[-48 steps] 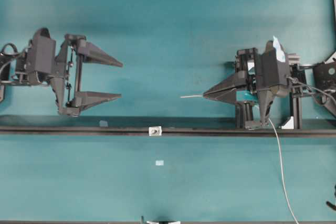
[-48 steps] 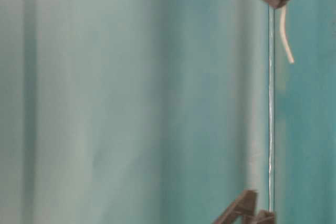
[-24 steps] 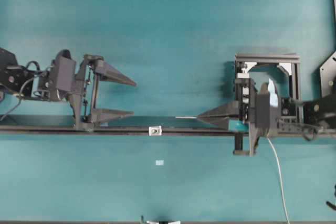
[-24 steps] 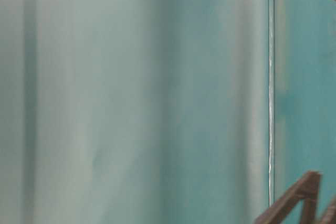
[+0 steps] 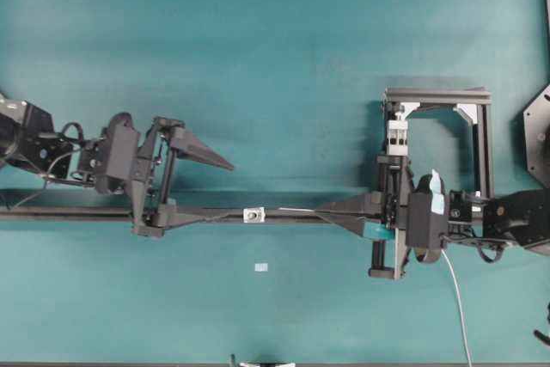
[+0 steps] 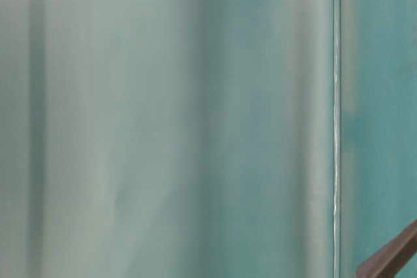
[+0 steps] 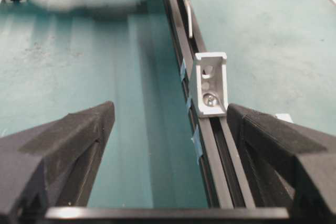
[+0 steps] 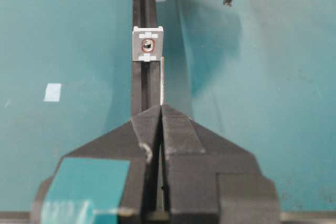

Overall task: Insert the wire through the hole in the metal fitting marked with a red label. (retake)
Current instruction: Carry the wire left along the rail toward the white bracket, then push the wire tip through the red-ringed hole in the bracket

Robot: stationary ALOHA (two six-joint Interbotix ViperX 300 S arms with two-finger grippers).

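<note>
The metal fitting (image 5: 253,214) sits on the black rail (image 5: 77,211) that runs lengthwise along the teal table (image 5: 275,40), about midway between the table's left and right edges. In the right wrist view its hole (image 8: 148,45) shows as a dark spot ringed in red, facing the right gripper (image 8: 161,109).

That right gripper (image 5: 320,211) has its jaws pressed together on the wire (image 5: 296,210), and a short, stiff-looking end juts out toward the fitting. In the right wrist view the wire (image 8: 162,80) tip stops just short of the fitting (image 8: 147,44) and lies slightly to the right of the hole's line. The rest of the wire trails off toward the table's near edge.

The left gripper (image 5: 215,188) is spread wide, one finger over the rail and one out over the table, just short of the fitting in the overhead view. The left wrist view shows the fitting (image 7: 211,84) between the two fingers, nearer one of them, untouched.

The main risk appears to be the sideways offset: pushed straight ahead, the tip would likely hit the fitting's face beside the hole and bend or buckle. The thin free end may also droop or wobble, since nothing supports it. A push against the face could also twist the wire in the grip. If the left gripper closes early, a finger could knock the fitting or block the exit side.
</note>
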